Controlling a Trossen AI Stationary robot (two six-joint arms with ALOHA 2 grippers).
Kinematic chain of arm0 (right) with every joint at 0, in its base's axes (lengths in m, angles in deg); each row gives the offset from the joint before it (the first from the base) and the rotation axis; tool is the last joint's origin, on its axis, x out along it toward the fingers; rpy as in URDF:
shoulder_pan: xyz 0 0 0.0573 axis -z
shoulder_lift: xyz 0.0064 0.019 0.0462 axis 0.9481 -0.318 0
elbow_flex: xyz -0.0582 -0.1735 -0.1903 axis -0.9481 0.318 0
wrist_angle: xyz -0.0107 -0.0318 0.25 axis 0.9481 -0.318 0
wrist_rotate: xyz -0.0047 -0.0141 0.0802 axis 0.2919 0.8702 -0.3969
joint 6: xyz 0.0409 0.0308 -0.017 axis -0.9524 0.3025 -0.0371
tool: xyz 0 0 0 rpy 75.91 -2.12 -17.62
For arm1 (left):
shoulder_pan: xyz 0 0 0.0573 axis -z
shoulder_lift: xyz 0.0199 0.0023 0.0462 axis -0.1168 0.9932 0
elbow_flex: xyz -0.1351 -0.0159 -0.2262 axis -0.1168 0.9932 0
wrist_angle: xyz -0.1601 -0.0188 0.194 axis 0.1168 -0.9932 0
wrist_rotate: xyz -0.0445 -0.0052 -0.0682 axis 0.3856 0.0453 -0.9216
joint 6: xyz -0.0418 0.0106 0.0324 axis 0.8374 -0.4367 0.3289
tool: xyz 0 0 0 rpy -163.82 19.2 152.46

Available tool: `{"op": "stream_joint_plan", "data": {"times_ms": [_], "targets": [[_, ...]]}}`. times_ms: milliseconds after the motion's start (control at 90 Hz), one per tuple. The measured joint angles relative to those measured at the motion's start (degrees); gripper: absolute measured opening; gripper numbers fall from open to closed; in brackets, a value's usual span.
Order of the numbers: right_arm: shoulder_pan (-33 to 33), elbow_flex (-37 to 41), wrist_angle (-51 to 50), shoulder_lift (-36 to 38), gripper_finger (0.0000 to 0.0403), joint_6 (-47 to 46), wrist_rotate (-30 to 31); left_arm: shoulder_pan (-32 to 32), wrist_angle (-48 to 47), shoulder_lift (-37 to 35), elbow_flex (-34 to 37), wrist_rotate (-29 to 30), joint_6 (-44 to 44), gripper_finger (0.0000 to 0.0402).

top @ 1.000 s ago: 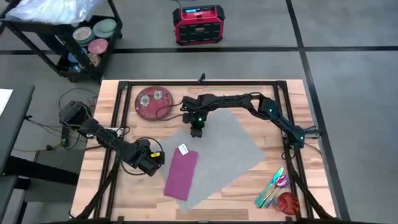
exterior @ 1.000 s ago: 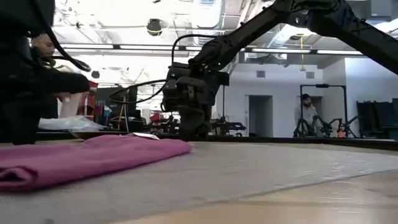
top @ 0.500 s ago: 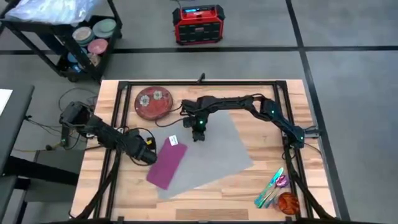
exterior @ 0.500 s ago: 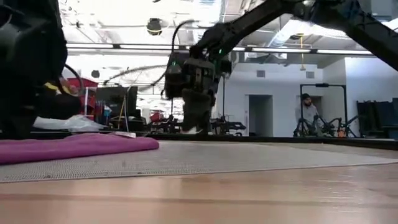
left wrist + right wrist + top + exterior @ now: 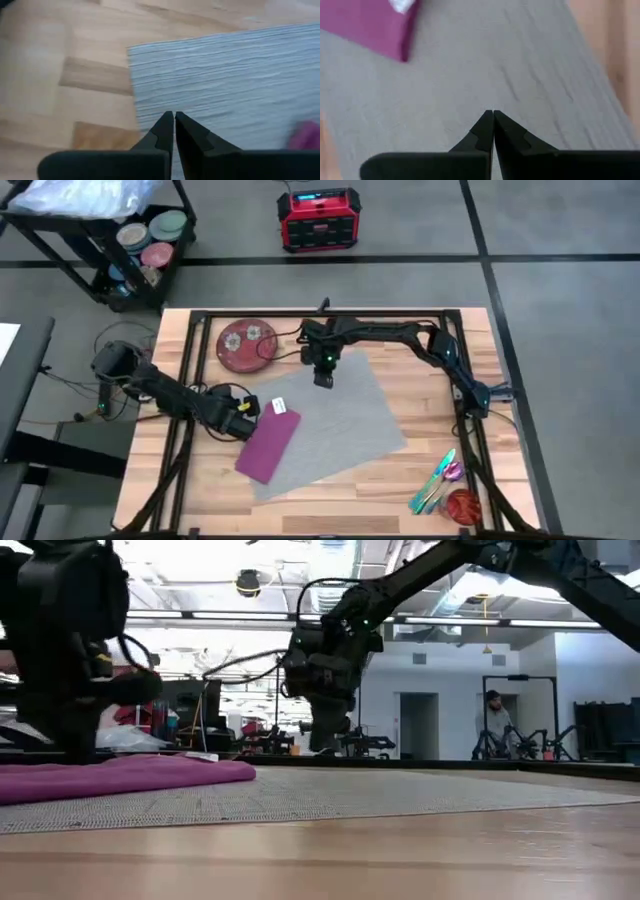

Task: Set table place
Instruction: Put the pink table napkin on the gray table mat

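Note:
The grey placemat lies flat and askew on the wooden table. A folded purple napkin with a white tag lies on the mat's left part. My left gripper is shut, low over the mat's left corner. My right gripper is shut and hangs above the mat's far corner; in the low view my right gripper stands clear of the cloth. The right wrist view looks down on the mat and the napkin. My left gripper's shut fingertips point down at the mat just inside its left corner; whether they touch the cloth I cannot tell. My right gripper touches nothing.
A red patterned plate sits at the table's far left, beside the mat. Coloured cutlery and a small red dish lie at the near right corner. Cables trail near my left arm. Bare wood shows right of the mat.
The placemat, with the napkin on it, has slid toward the table's left and far edges and turned a little, then come to rest. My right gripper has since risen and gone toward the far edge, off the mat's far corner. My left gripper has gone toward the far edge.

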State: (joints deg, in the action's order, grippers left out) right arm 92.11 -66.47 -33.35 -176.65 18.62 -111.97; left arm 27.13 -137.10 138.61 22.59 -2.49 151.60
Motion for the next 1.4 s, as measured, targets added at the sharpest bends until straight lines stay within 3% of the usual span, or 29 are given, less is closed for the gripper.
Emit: {"op": "stream_joint_plan", "data": {"times_ms": [167, 422, 644, 1089, 1233, 1400], "targets": [[-0.21, 3.91, -0.07, 0.04, 0.0000, -0.27, 3.68, -1.67, 2.09, 0.44, -0.04, 2.21, -8.33, 0.0000], [-1.88, 10.49, 2.05, 0.62, 0.0000, -4.92, 3.24, -3.52, 5.04, 0.31, 1.03, 2.24, -15.94, 0.0000], [-5.75, 10.87, 4.69, 0.85, 0.0000, -10.68, -1.82, -5.48, 4.69, 0.28, 1.03, 2.24, -23.52, 0.0000], [-9.20, 11.04, 4.09, 0.74, 0.0000, -10.80, -6.02, -8.77, 4.92, 0.26, 1.00, 2.61, -21.52, 0.0000], [-6.74, 11.34, 3.84, 3.52, 0.0000, -7.04, -4.43, -8.80, 4.61, -2.37, -1.85, 2.30, -18.92, 0.0000], [-3.81, 11.17, 3.53, 12.02, 0.0000, -3.12, -4.80, -8.04, 5.04, -8.94, -7.55, 2.43, -29.03, 0.0000]]}}
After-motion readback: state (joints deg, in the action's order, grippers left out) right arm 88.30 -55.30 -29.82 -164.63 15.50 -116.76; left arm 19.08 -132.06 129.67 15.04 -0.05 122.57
